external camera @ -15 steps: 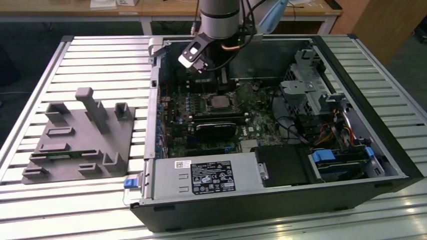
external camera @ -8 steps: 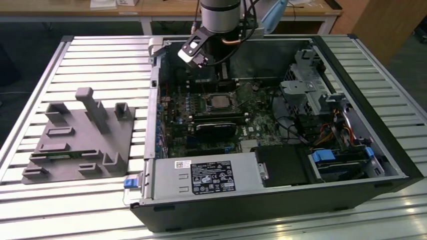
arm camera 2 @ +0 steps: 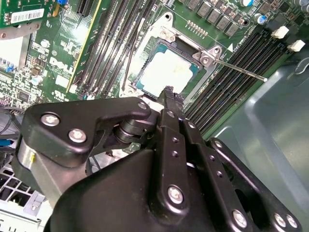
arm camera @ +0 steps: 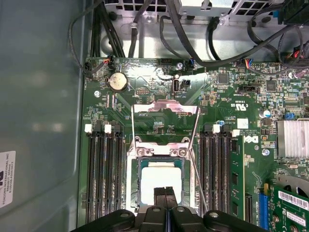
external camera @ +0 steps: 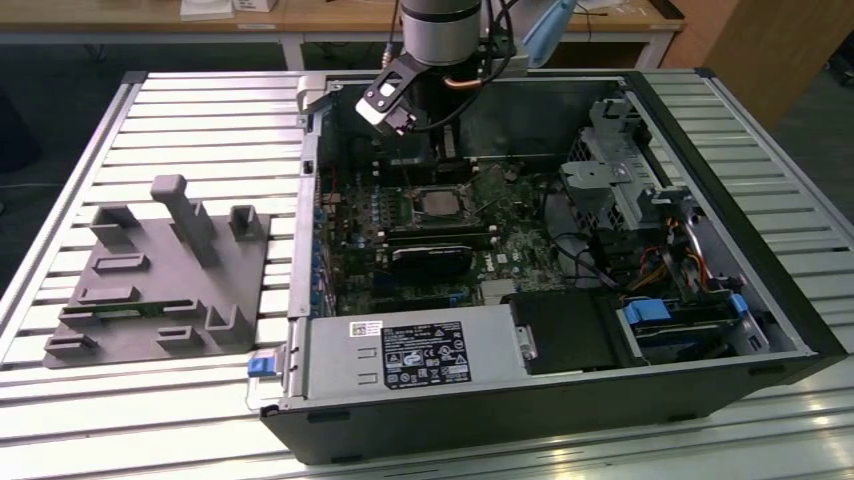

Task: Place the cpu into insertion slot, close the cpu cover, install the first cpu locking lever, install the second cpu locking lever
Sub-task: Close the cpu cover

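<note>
black label [external camera: 424, 354] on power supply [external camera: 334, 375] | barcode sticker [arm camera 2: 26, 16] | print probably too small to read

A ribbed silver metal table [external camera: 187, 130] of long parallel slats spans the exterior view, with bright overhead light glaring off its nearest slats. Behind it stands a light wooden desk [external camera: 334, 18] on white legs over a dark floor [external camera: 54, 80]. A brown wooden panel [external camera: 774, 50] rises at the exterior view's right.
</note>
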You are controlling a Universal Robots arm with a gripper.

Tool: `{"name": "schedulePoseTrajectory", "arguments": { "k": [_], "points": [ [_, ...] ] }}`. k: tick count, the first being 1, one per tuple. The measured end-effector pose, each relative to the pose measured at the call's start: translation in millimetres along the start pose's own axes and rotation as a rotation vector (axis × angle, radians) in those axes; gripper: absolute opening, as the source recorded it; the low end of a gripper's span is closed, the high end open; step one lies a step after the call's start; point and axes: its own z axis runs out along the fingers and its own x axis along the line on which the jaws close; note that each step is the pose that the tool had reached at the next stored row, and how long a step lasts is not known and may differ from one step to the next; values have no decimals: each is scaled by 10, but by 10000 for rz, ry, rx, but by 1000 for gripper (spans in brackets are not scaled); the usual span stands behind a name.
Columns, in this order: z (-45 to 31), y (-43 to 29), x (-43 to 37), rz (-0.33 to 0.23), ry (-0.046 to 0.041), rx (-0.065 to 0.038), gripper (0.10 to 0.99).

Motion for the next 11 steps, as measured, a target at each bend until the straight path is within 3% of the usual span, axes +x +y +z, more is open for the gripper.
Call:
{"name": "schedulePoseTrajectory", "arguments": {
  "k": [5, 11],
  "points": [
    [-2, 0, 0, 0, -1, 0, 106],
    [-73, 7, -1, 0, -1, 0, 106]
  ]
}}
